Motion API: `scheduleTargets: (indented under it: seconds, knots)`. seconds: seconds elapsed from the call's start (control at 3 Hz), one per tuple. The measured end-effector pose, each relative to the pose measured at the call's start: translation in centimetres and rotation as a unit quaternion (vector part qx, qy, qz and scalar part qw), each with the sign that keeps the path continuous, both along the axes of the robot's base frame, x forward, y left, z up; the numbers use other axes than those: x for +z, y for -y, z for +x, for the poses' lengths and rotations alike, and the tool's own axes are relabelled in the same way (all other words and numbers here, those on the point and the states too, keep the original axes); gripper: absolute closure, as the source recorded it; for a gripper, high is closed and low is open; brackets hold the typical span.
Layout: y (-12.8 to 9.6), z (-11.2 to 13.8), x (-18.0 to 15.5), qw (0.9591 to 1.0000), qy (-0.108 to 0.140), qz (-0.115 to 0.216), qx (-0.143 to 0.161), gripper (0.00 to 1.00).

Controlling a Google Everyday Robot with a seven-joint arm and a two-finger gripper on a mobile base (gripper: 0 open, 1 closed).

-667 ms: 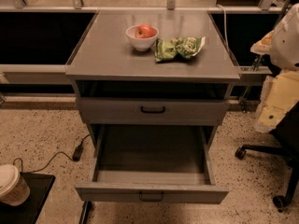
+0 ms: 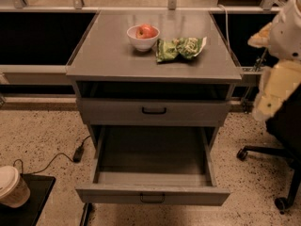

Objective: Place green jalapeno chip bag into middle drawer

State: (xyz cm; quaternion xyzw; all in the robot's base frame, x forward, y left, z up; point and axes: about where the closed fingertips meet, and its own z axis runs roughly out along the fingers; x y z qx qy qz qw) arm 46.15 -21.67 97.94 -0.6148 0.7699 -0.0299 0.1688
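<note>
we see no real change | green jalapeno chip bag [image 2: 181, 48] still up top | middle drawer [image 2: 188, 196] open, ready | gripper [image 2: 264, 108] far right, can't tell how open

Stock count:
- 1 cabinet [image 2: 117, 55]
- 2 drawers: 1 shut drawer [image 2: 197, 111], 1 open drawer [image 2: 188, 195]
- 2 black handles [image 2: 154, 110], one on each drawer front
- 1 bowl [image 2: 142, 43]
- 1 apple [image 2: 146, 31]
- 1 green bag [image 2: 181, 48]
- 1 lidded cup [image 2: 11, 186]
- 1 black mat [image 2: 35, 199]
- 1 cable [image 2: 51, 161]
- 1 chair [image 2: 268, 150], with 2 castors [image 2: 242, 154] showing
- 1 gripper [image 2: 259, 37], at the right edge beside the cabinet top
</note>
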Motion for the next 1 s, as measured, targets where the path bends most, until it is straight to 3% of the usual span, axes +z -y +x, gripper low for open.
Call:
scheduleTargets:
  seconds: [0.33,0.67,1.0]
  knots:
    - [-0.4,6.5,-1.7,0.9982,-0.023,0.021,0.051,0.0]
    - [-1.7,12.9,-4.9,0.9947,-0.065,0.032,0.072,0.0]
    - [-3.3,18.9,-7.9,0.9932,-0.081,0.046,0.07,0.0]
